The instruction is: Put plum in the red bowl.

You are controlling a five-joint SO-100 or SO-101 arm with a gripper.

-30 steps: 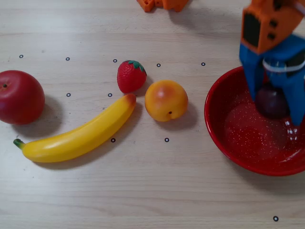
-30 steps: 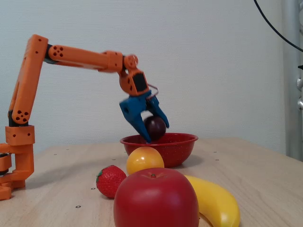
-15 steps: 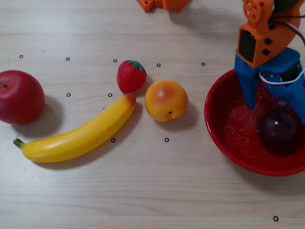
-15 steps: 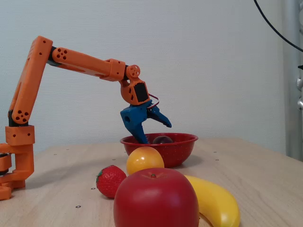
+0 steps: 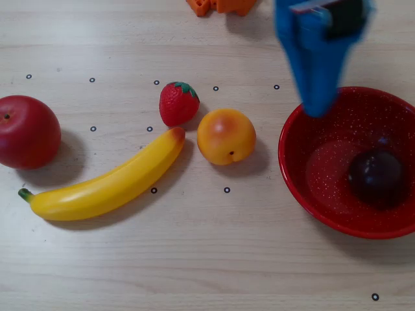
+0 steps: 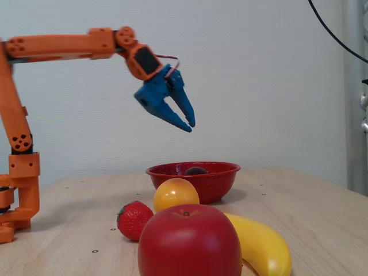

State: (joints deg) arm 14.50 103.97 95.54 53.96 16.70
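Observation:
The dark purple plum (image 5: 377, 178) lies inside the red speckled bowl (image 5: 293, 170) at the right of the overhead view. In the fixed view only the top of the plum (image 6: 196, 170) shows above the rim of the bowl (image 6: 195, 184). My blue gripper (image 6: 189, 127) hangs high above the bowl's left side, tilted down to the right. Its fingers are drawn together with nothing between them. Seen from overhead, the gripper (image 5: 318, 107) is a blurred blue wedge over the bowl's far-left rim.
Left of the bowl lie an orange fruit (image 5: 225, 136), a strawberry (image 5: 177, 102), a banana (image 5: 110, 181) and a red apple (image 5: 26, 131). The arm's orange base (image 6: 20, 190) stands at the far left of the fixed view. A metal post (image 6: 356, 92) rises at the right.
The gripper let go of the plum, which dropped into the bowl and settled there. The arm then rose well above the bowl and its fingers drew together.

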